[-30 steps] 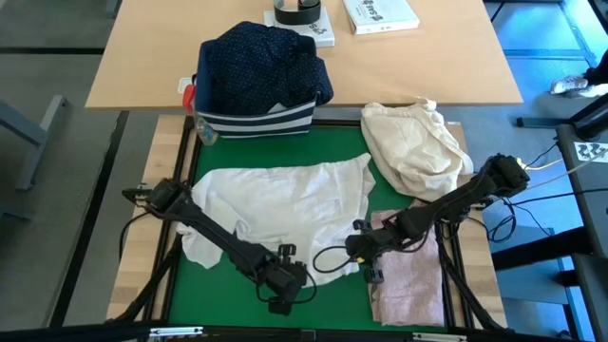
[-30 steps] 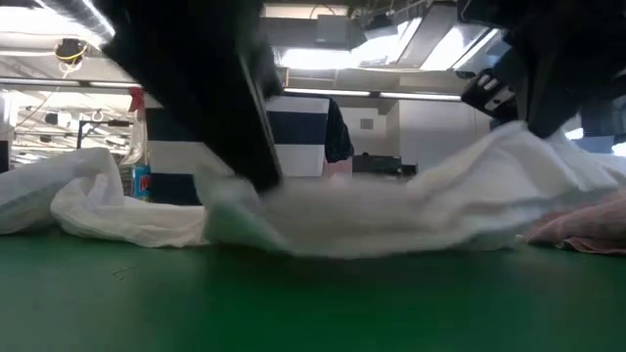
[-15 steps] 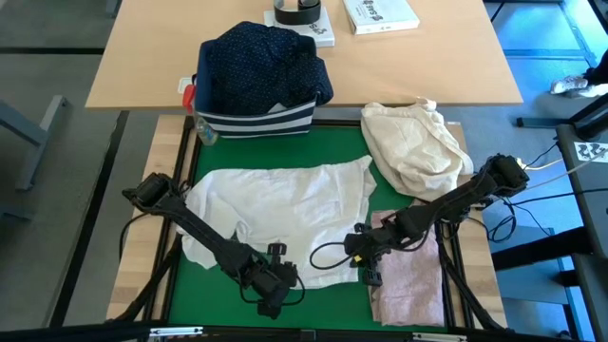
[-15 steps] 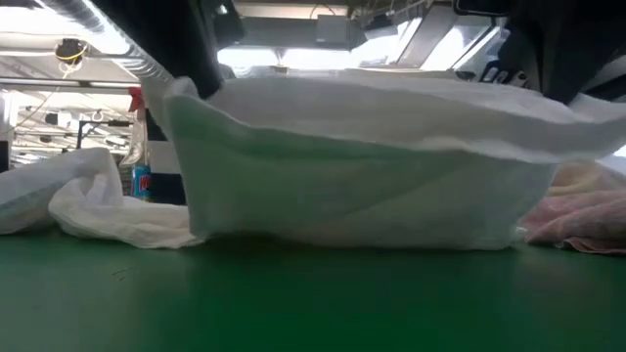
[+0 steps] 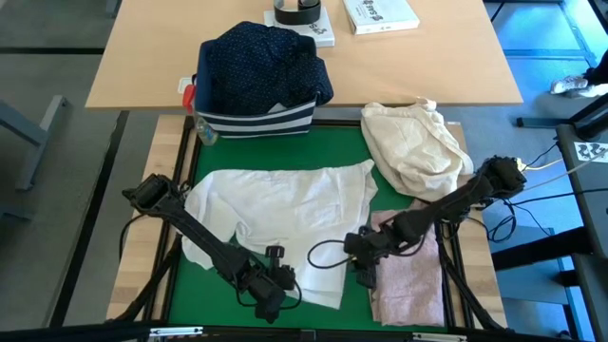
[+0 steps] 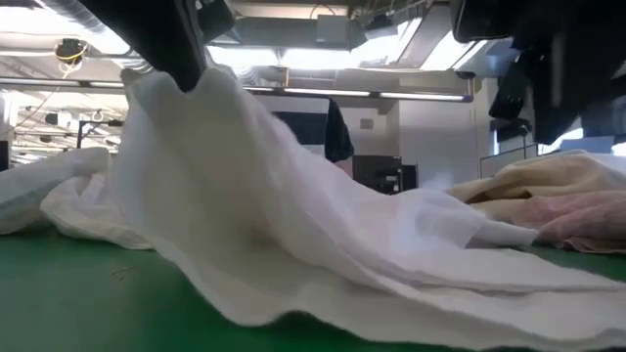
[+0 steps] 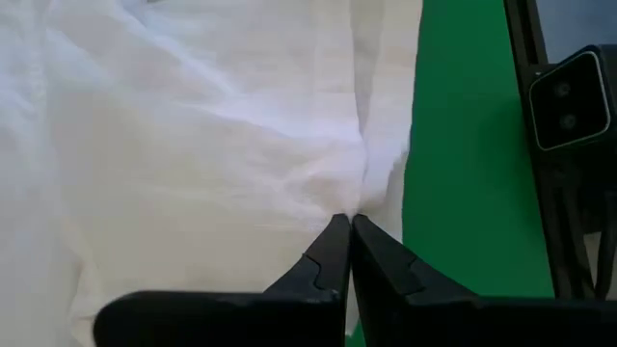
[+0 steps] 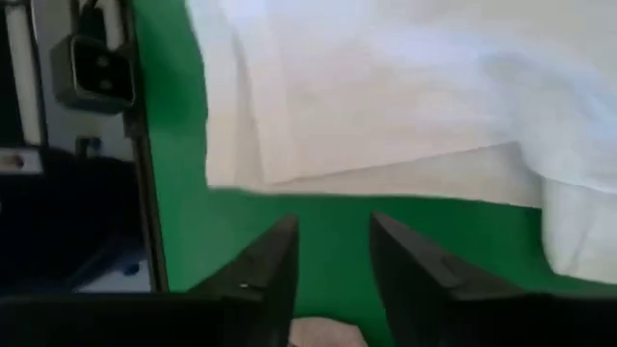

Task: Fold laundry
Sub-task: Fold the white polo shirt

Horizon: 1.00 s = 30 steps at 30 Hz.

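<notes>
While the high view looks down at a slant, the left claw [image 5: 269,306] sits pressed together on the near hem of the crumpled white cotton shirt [image 5: 285,204], which spreads away from it across the green mat of the bench [image 5: 328,142]. Beside it, the right claw [image 5: 362,276] hangs with its fingers parted over bare mat, holding nothing; the pale pink knitted top [image 5: 410,275] lies just beyond its outer side. Far past both claws, the navy fabric bin with white stripes [image 5: 256,121] holds the navy white-dotted shirt [image 5: 261,66], heaped above its rim. A cream-beige cloth bundle [image 5: 414,144] rests loose on the mat, well behind the right claw.

At bench height, the white shirt [image 6: 293,254] rises to a peak where the left arm lifts it, then slopes down to the mat.

From the left wrist, the closed fingers [image 7: 333,258] pinch a fold of the white shirt [image 7: 193,145].

From the right wrist, the spread fingers [image 8: 275,265] frame green mat, the shirt's edge [image 8: 386,106] lying just ahead, untouched.
</notes>
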### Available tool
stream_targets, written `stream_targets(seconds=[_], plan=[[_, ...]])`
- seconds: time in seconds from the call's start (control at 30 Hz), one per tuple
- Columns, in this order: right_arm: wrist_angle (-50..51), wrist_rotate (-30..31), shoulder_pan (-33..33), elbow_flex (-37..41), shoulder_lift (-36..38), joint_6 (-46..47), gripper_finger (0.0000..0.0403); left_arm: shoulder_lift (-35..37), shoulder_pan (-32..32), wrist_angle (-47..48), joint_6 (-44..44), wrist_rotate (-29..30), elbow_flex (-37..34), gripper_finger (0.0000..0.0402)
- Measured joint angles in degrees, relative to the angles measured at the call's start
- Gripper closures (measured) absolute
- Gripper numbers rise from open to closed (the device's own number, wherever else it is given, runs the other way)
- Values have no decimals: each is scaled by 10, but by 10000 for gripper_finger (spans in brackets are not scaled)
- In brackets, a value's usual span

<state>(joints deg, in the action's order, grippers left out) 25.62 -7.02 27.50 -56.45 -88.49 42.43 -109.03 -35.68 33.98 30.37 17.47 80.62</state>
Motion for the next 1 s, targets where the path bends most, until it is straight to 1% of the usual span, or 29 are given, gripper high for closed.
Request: stream_targets(seconds=[0.07,0.2,0.37,0.5,0.7,0.83,1.0], plan=[[-15,4,13,0,2,-11,248,0,0,0,0,0,0,395],[-80,61,59,0,-17,-33,227,0,0,-1,0,4,0,395],[-160,156,112,0,-70,-43,229,0,0,-2,0,4,0,395],[-206,197,124,0,-127,-76,245,0,0,-2,-5,5,0,395],[-271,206,117,0,-193,-85,277,0,3,0,-9,4,0,395],[-275,197,114,0,-205,-85,298,0,4,1,-12,4,0,395],[-259,207,115,0,-205,-97,324,0,4,0,-25,0,0,395]])
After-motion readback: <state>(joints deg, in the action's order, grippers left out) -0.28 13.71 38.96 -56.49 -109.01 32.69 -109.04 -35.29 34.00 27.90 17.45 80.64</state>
